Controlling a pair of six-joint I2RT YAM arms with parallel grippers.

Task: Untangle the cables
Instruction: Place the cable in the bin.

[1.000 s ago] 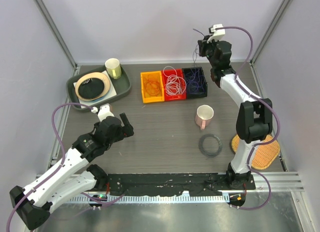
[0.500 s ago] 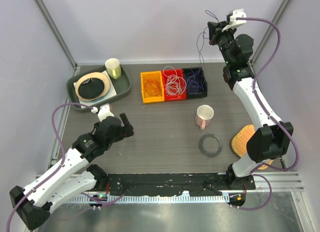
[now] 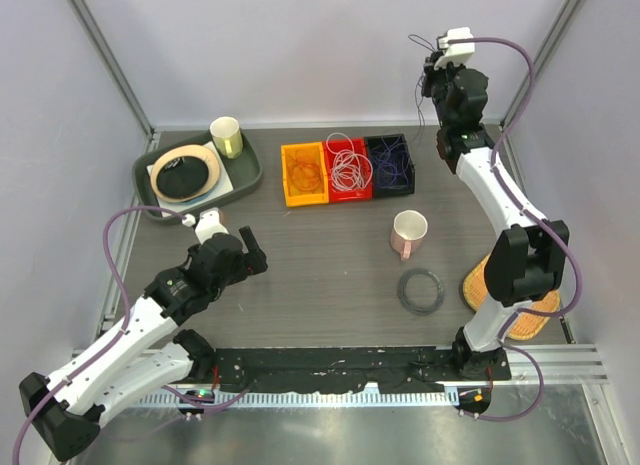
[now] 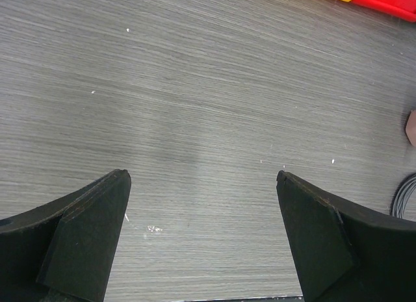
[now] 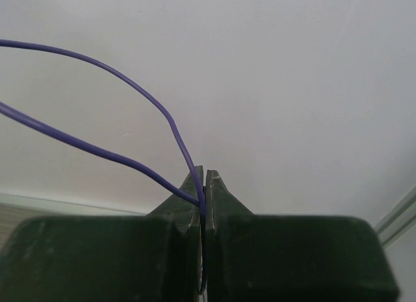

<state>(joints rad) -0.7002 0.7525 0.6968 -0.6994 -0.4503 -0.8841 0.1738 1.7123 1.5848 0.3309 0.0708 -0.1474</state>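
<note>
The gray desk (image 3: 330, 255) is big and wide. The right hand (image 5: 205, 175) is up high at the far right, pinched tight on a thin purple cable (image 5: 130, 81). The left hand (image 4: 201, 178) is low over the near left of the desk, spread wide with nothing in it. At the far side three bins sit in a row. The orange bin (image 3: 306, 199) holds orange cables (image 3: 305, 170). The red bin (image 3: 350, 195) holds white cables (image 3: 350, 168). The dark bin (image 3: 392, 191) holds more purple cables (image 3: 392, 165).
</note>
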